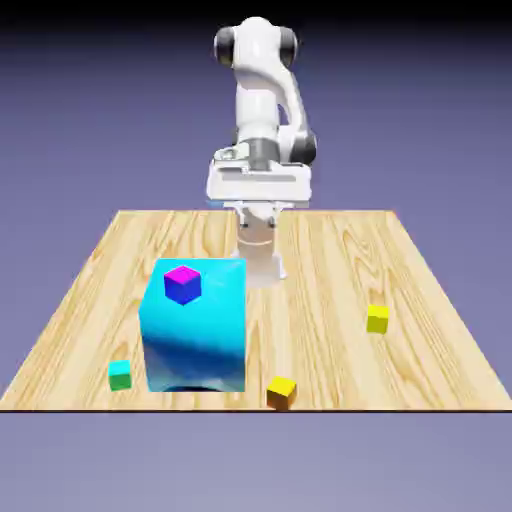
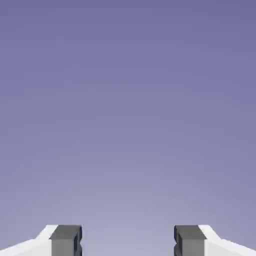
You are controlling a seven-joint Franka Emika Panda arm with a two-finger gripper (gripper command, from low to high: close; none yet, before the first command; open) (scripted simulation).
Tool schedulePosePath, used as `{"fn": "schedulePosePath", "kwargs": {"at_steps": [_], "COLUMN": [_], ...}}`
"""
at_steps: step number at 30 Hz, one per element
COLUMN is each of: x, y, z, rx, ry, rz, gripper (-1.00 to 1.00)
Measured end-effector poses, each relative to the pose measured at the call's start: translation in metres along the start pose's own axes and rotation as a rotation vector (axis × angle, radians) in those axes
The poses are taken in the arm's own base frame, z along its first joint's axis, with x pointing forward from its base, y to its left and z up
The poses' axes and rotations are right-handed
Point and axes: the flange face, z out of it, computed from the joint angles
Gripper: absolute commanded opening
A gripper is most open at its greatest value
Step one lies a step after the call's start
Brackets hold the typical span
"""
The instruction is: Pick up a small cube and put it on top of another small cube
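Above the table's far edge your gripper [image 2: 128, 241] hangs with its jaws spread wide and nothing between them, while your lemon-yellow small cube [image 1: 377, 318] sits near the table's [image 1: 330, 250] right edge and the magenta-topped cube [image 1: 183, 284] rests atop the big cyan block [image 1: 196, 335], against a blue-violet backdrop.

White Franka Panda arm [image 1: 258, 90]: folded high at the table's far edge, upper links upright, elbow at top, wrist bent. Gripper [image 2: 128, 241]: jaws parted wide, nothing between them; two grey fingertips [image 2: 65, 240] in the hand view against plain backdrop. Hand block [image 1: 258, 183] level, facing the camera.
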Motion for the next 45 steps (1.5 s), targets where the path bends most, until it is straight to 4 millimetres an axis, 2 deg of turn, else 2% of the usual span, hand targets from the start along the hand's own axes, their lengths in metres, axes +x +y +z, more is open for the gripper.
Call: {"fn": "schedulePosePath", "kwargs": {"at_steps": [3, 7, 10, 13, 14, 16, 21, 22, 29, 30, 32, 39, 41, 45], "x": [-0.042, -0.109, -0.166, -0.229, -0.244, -0.288, -0.375, -0.375, -0.415, -0.420, -0.420, -0.380, -0.375, -0.284], "y": [-0.018, -0.035, -0.042, -0.043, -0.038, -0.033, 0.001, 0.001, 0.011, 0.013, 0.013, 0.001, 0.001, -0.019], "z": [0.031, 0.064, 0.081, 0.090, 0.093, 0.092, 0.083, 0.083, 0.128, 0.134, 0.134, 0.089, 0.083, 0.113], "rx": [0.018, 0.064, 0.112, 0.173, 0.185, 0.233, 0.326, 0.326, 0.328, 0.326, 0.326, 0.329, 0.326, 0.154], "ry": [-0.071, -0.178, -0.271, -0.380, -0.412, -0.497, -0.716, -0.716, -0.721, -0.716, -0.716, -0.721, -0.716, -0.518], "rz": [-0.146, -0.345, -0.493, -0.647, -0.683, -0.787, -0.990, -0.990, -0.986, -0.990, -0.990, -0.986, -0.990, -0.840], "gripper": [0.00, 0.00, 0.00, 0.00, 0.00, 0.00, 0.00, 0.00, 0.00, -1.00, -1.00, -1.00, -1.00, -1.00]}}
